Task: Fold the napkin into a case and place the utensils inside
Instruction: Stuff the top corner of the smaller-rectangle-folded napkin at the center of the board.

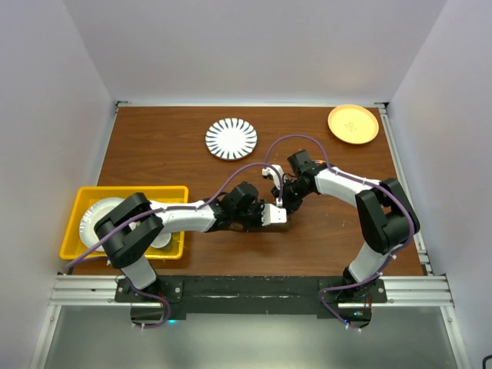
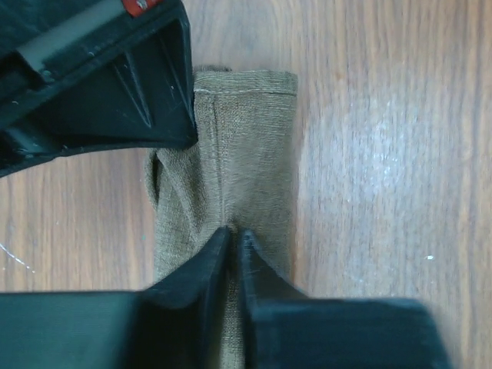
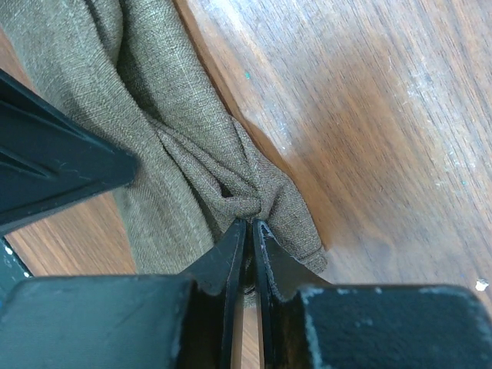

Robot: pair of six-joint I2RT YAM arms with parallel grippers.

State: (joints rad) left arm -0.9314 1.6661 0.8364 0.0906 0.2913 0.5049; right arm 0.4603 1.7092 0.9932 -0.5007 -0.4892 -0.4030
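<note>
The olive-brown napkin lies on the wooden table as a narrow, long folded strip, the shape of the case. My left gripper is shut, pinching a ridge of cloth along the strip's middle. My right gripper is shut on a bunched corner of the napkin at one end. In the top view the two grippers meet at mid-table, left gripper and right gripper, and hide the cloth. The right gripper's body shows in the left wrist view. The utensils are out of view.
A black-and-white striped plate sits at the back centre. An orange plate is at the back right. A yellow bin holding a white dish stands at the front left.
</note>
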